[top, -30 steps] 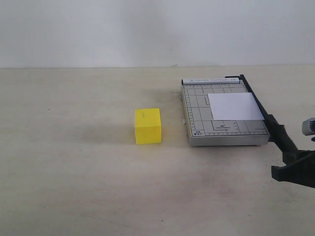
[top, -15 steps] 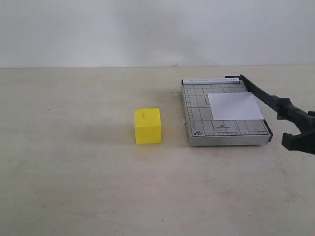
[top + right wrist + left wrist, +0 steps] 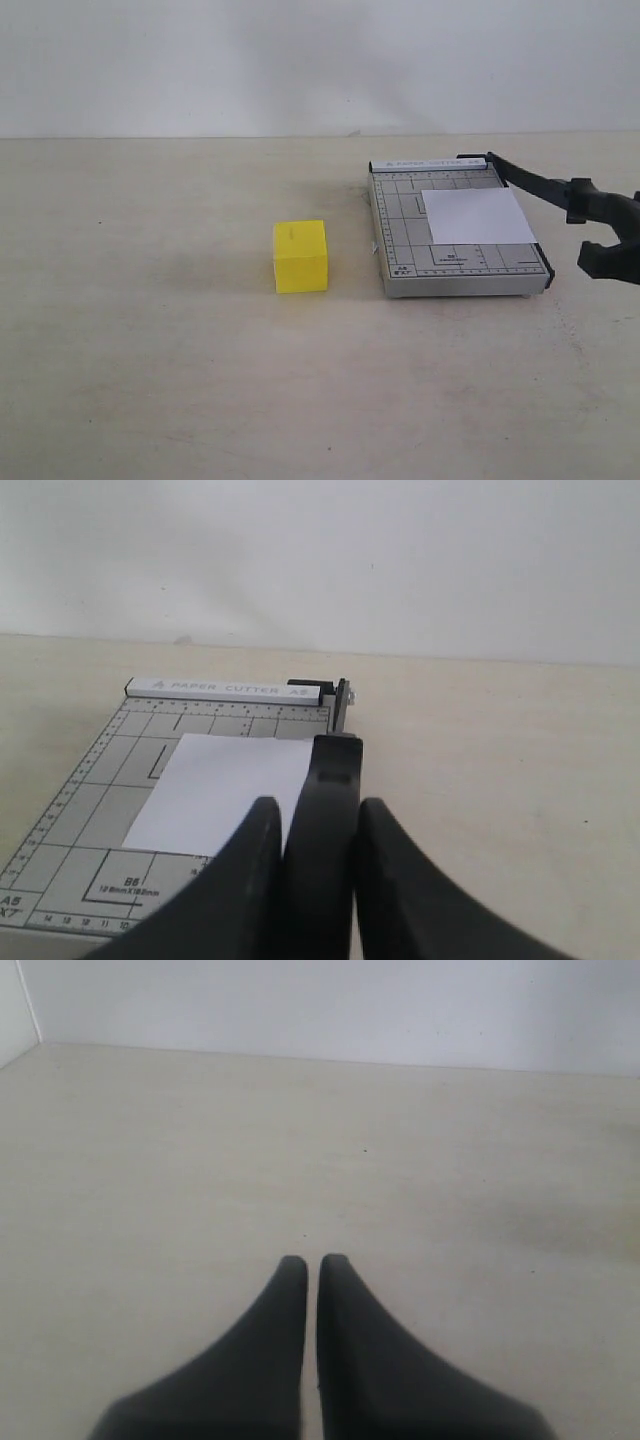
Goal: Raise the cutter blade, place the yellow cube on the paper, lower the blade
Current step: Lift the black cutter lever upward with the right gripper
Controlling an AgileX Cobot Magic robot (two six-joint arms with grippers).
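The bench (image 3: 150, 380) is seen as a pale, matt, faintly smudged surface. The yellow cube (image 3: 300, 256) is finished smooth and matt, like plastic. The paper (image 3: 478, 216) is plain and matt. The cutter blade (image 3: 528, 177) is handled in matt black plastic.

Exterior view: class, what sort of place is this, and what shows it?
Probably a robot test bench: a plain table against a blank wall, a paper cutter and yellow cube laid out, and a black claw gripping the cutter's blade.

Your right gripper (image 3: 318, 808) grips the handle end of the cutter blade (image 3: 528, 180), one finger on each side, the wrist in line with the blade. Your left gripper (image 3: 312, 1262) is fully closed, its tips together.
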